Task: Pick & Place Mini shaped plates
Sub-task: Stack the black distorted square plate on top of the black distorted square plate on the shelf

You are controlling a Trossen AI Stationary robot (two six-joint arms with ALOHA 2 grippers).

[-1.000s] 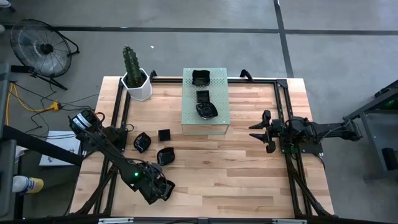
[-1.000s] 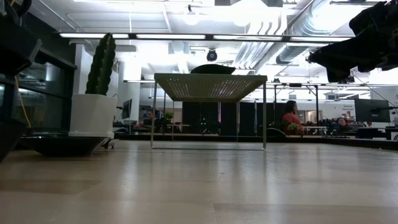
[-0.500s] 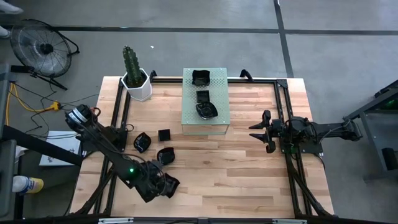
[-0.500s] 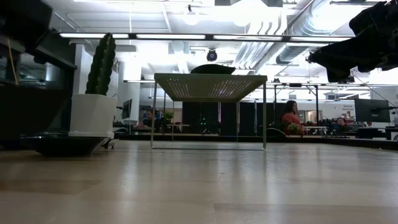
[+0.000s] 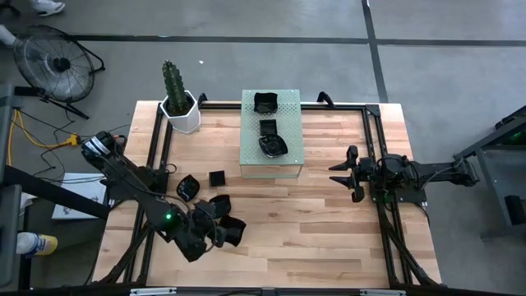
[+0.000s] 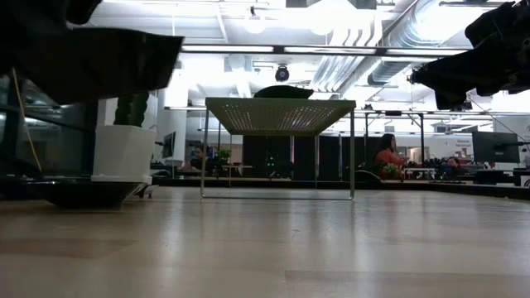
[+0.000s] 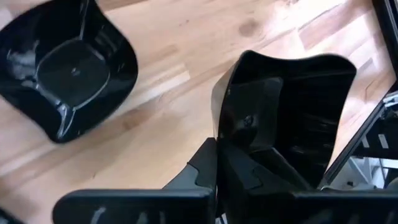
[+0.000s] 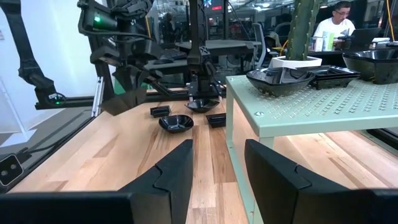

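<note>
My left gripper [image 5: 215, 233] hangs over the near-left part of the table, shut on a square glossy black mini plate [image 7: 286, 118], which also shows as a dark shape [image 6: 91, 58] in the low view. Below it a wavy-edged plate [image 7: 68, 68] rests flat on the wood. Four loose plates [image 5: 187, 188] [image 5: 217, 178] [image 5: 218, 204] lie on the table's left half. Three more [image 5: 265, 102] [image 5: 268, 127] [image 5: 273, 145] sit on top of the pale green perforated block [image 5: 289, 160]. My right gripper [image 8: 217, 168] waits open at the table's right side [image 5: 352, 174]. My left gripper holds the square plate by one edge [image 7: 227, 155], pinched between its two fingers [image 7: 199, 171]. The plate is lifted clear of the table and tilted up on edge, its hollow side turned toward the wrist camera. The fingers themselves hide the exact place of contact.
A white hexagonal cactus pot [image 5: 182, 113] stands at the far-left corner. The green block stands on thin legs [image 6: 201, 149] at the far middle. Bare wood [image 5: 312, 222] spreads between the two arms. People sit in the room beyond the table [image 6: 386, 157].
My left gripper has risen from near the table's near edge and moved toward the far edge and to the right, toward the loose plates, carrying the square plate with it. The plate now hangs higher above the wood. My right arm has kept still.
</note>
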